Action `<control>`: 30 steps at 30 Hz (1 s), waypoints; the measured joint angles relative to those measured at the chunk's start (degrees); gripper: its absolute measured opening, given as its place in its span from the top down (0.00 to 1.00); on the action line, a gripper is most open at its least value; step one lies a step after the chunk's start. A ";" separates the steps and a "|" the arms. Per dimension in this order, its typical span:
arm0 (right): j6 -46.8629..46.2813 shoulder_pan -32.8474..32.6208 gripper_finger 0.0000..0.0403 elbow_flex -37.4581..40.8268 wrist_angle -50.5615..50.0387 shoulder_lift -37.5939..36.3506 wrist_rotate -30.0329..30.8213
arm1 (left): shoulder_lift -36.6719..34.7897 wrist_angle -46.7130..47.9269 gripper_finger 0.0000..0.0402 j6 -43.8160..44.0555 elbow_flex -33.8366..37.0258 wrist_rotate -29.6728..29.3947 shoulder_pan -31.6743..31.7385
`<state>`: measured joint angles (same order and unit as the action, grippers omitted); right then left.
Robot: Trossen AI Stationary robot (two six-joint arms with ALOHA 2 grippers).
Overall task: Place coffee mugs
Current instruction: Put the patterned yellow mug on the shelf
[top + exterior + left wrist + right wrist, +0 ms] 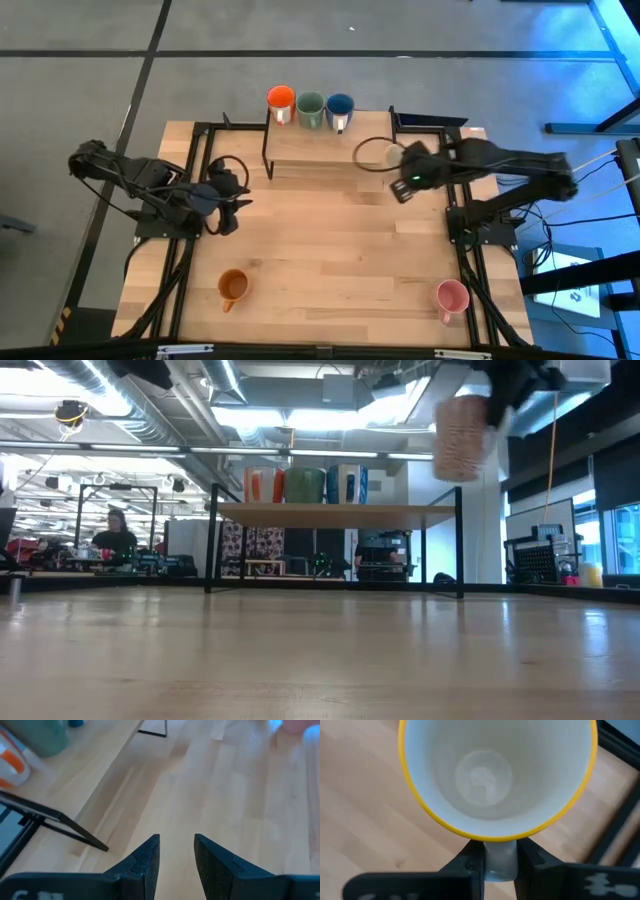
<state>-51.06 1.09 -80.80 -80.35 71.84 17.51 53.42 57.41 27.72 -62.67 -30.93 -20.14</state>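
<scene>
- High view: three mugs stand in a row on the raised shelf [310,148] at the table's 12 o'clock edge: red-orange mug [281,100], green mug [310,107], dark blue mug [340,106]. The right gripper [398,165] hangs just to the 3 o'clock side of the shelf, carrying the cream-white mug [391,155]. The orange mug [233,288] sits toward 7 o'clock on the wooden table [330,240], the pink mug [452,297] toward 5 o'clock, both untouched. The left gripper [232,210] waits at 9 o'clock, well apart from any mug.
- Low view: the cream-white mug [463,437] is held in the air, above shelf level and near the shelf's right end; the three placed mugs stand side by side on the shelf [335,511].
- Left wrist view: the left gripper [176,854] has its fingers parted with only bare table between them.
- Right wrist view: the right gripper [500,862] is clamped on the handle of the cream-white mug [495,775], its yellow-rimmed mouth facing the camera.
- Assessment: the step in hand appears to be carrying the fourth mug to the shelf. The next move calls for travel toward 9 o'clock to the free spot beside the dark blue mug, a level descent without knocking that neighbour, then release. Two mugs remain.
</scene>
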 joint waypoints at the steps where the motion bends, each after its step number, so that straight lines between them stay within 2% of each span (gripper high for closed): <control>1: -0.12 -0.63 0.89 -1.81 0.71 2.28 0.40 | -0.33 0.03 0.71 -1.35 0.00 0.36 0.00; 11: -1.16 -1.86 0.89 -22.38 10.25 26.58 1.45 | -3.94 0.22 0.71 -5.86 0.00 -1.80 -0.02; 22: -1.20 -0.18 0.89 -50.11 12.50 48.44 4.26 | -4.16 0.20 0.71 -8.84 0.00 -2.63 -0.02; 25: -0.18 0.77 0.89 -54.11 14.94 51.71 4.49 | -4.16 0.17 0.71 -8.83 0.00 -2.72 -0.02; 30: 1.81 2.43 0.90 -53.00 20.04 53.17 5.02 | -4.16 -0.11 0.71 -8.58 0.00 -3.04 -0.02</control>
<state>-49.25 3.52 -133.80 -60.31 125.01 22.52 49.25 57.30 19.14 -62.67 -33.98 -20.16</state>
